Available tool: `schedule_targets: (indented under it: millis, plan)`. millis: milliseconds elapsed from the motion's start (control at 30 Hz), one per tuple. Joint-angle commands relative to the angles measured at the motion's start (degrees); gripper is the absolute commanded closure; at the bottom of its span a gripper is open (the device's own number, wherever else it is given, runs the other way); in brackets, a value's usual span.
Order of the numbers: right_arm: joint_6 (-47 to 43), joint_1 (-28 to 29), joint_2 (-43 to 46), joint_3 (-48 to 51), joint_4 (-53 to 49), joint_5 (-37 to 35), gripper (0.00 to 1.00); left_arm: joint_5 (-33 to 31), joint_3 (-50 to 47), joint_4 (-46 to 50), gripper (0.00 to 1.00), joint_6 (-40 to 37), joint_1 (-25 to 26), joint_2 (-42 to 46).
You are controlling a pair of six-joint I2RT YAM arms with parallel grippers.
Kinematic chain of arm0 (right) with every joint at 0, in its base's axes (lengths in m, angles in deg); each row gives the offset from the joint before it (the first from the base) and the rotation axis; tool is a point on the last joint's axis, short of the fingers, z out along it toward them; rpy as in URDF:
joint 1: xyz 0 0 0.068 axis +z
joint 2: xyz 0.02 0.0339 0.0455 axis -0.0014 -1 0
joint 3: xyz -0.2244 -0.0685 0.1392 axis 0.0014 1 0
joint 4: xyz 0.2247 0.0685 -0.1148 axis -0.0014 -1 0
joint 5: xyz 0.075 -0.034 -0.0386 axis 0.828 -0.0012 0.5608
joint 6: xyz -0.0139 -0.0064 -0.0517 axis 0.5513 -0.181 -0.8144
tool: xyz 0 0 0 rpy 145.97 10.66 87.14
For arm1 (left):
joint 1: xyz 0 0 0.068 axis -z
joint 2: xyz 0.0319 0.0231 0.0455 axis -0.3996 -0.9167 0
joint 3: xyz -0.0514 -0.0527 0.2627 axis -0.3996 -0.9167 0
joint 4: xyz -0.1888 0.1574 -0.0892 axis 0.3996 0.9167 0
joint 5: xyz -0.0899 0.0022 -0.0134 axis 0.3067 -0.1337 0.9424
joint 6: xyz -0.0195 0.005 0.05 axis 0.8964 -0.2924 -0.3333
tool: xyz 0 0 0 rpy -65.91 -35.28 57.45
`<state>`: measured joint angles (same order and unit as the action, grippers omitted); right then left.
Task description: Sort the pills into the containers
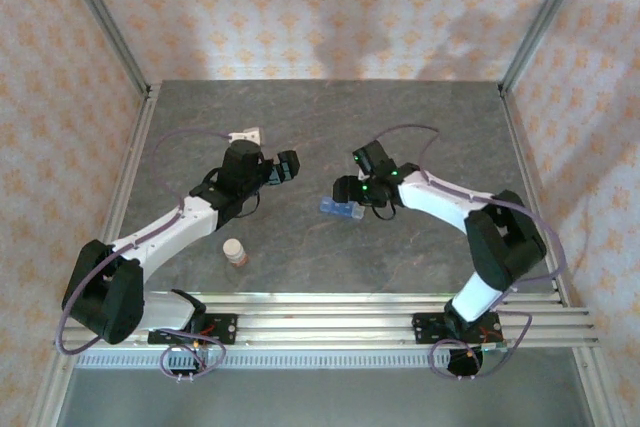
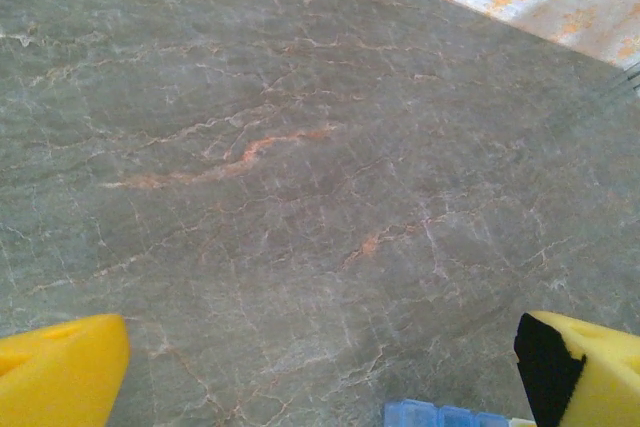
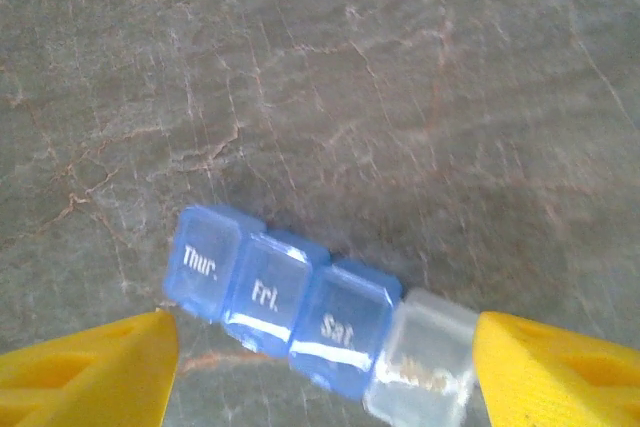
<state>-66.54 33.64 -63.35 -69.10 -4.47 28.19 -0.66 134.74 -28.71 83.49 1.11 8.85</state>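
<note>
The pill box lies on the table as a strip of three blue lidded compartments marked Thur., Fri. and Sat., plus a clear end compartment with faint tan marks I cannot make out. My right gripper is open and hovers just above the box, one yellow finger off each end. In the top view the box sits mid-table right under the right gripper. My left gripper is open over bare table to the box's left. Its wrist view catches the box's edge. No loose pills are visible.
An orange-brown bottle with a white cap stands upright near the front, beside the left arm. A small white mount sits on the left arm's wrist. Metal frame rails border the marbled grey table.
</note>
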Motion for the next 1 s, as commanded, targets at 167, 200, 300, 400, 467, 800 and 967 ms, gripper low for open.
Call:
schedule_targets:
  millis: [167, 200, 300, 400, 467, 800, 967]
  plan:
    - [-3.0, -0.1, -4.3, -2.5, -1.3, 1.1, 0.25, 0.2, -2.2, 0.9, 0.00, 0.8, 0.5, 3.5]
    - [-2.9, -0.1, -4.0, -1.9, -1.1, 1.8, 0.26, 0.3, -2.2, 0.5, 0.00, 0.9, 0.5, 3.6]
    - [-2.4, -0.1, -2.1, 0.7, -0.3, 3.4, 0.27, 0.9, -1.4, 0.5, 0.00, 0.9, 0.4, 2.9]
    - [-2.1, -0.1, 0.6, 3.0, -0.2, 4.7, 0.27, 1.2, -0.3, 1.2, 0.00, 0.9, 0.5, 2.1]
    - [-2.0, 0.0, 2.0, 4.4, -0.4, 5.8, 0.28, 1.4, -0.2, 1.0, 0.00, 0.8, 0.5, 1.9]
    - [-0.6, 5.4, 6.8, 7.9, -1.0, 8.7, 0.29, 1.3, -0.6, 0.4, 0.00, 0.9, 0.6, 1.7]
    - [-1.6, 6.3, 8.4, 7.4, -2.5, 2.5, 0.29, 0.9, -0.8, 0.5, 0.00, 0.9, 0.5, 1.3]
